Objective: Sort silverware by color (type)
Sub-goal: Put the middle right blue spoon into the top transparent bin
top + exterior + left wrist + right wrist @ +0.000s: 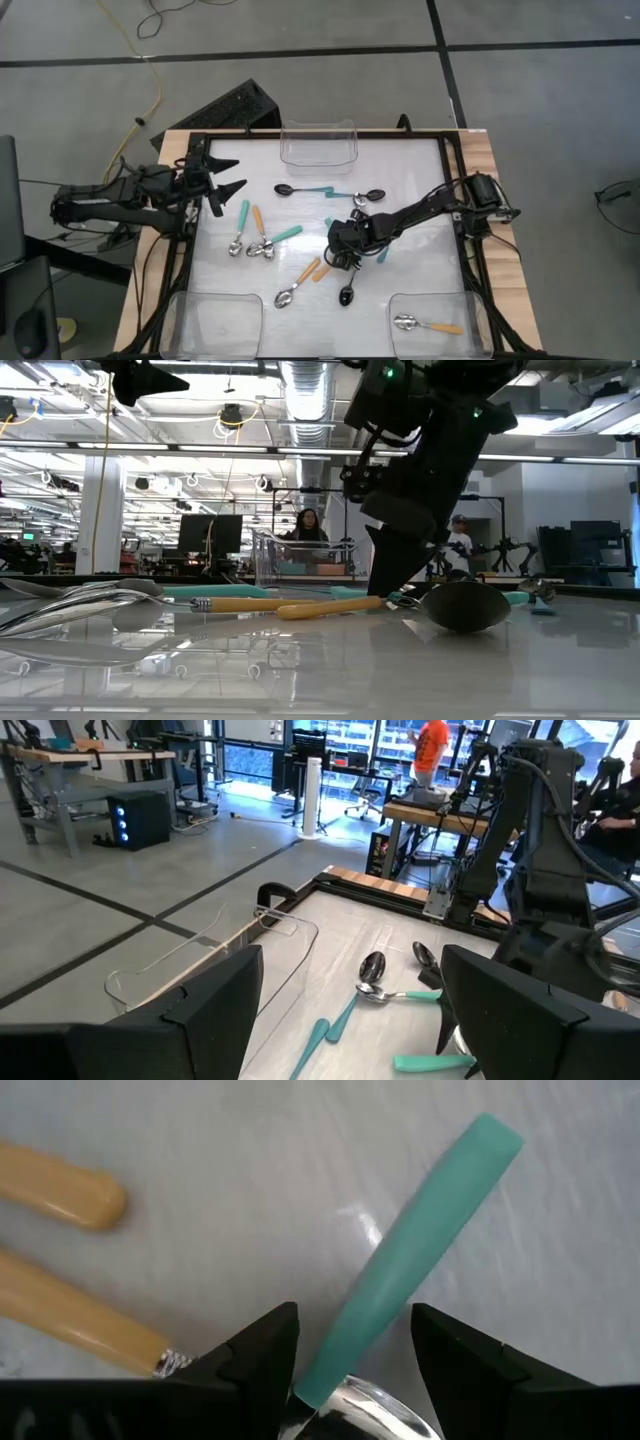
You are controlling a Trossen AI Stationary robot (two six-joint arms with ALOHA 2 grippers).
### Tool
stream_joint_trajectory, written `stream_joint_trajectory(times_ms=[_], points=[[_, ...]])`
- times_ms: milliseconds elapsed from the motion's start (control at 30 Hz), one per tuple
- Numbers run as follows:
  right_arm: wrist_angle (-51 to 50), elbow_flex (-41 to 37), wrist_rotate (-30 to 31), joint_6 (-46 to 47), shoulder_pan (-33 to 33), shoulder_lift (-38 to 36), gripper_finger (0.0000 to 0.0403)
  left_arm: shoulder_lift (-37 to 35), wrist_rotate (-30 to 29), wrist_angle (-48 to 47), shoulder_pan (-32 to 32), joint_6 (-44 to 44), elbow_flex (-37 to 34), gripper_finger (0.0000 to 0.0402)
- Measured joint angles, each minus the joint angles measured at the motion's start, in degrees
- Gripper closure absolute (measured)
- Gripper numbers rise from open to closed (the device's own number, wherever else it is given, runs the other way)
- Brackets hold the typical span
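The right gripper (pixel 352 1355) is down on the desk (pixel 420 180) near its middle, its fingers (pixel 255 1355) apart on either side of a teal-handled spoon (pixel 410 1250); the handle runs out between them, and whether the pads already touch it cannot be told. Two orange handles (pixel 60 1200) lie just beside it. This looks like the pick step: the fingers need to close on the handle near the bowl, lift it flat off the desk without dragging the neighbouring spoons, then carry it to a bin. The left gripper (pixel 222 188) waits over the left edge of the desk, fingers spread wide and empty. Counting from above: one orange-handled spoon (pixel 428 325) already rests in the near-right bin (pixel 478 310); three more orange-handled ones lie loose, one between two teal-handled ones in the left cluster (pixel 252 238), two near the front (pixel 300 283). Two black-bowled teal spoons (pixel 303 189) and a silver-bowled one (pixel 362 196) lie toward the far bin (pixel 320 145), and a black-bowled spoon (pixel 347 294) sits just in front of the right gripper. The near-left bin (pixel 212 322) and the far bin appear empty. Further teal spoons under the right arm are too hidden to count.
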Motion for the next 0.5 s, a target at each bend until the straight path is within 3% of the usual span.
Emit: stream_joint_trajectory(times_ms=[233,500], points=[[-0.14,-0.04,-0.28,0.25,0.18,0.35,0.0212,-0.02,0.0,0.0,0.0,0.0,0.0,0.0109],[-0.33,-0.09,-0.49,2.95,0.13,0.35,0.0326,-0.02,-0.04,0.0,0.0,0.0,0.0,0.0109]])
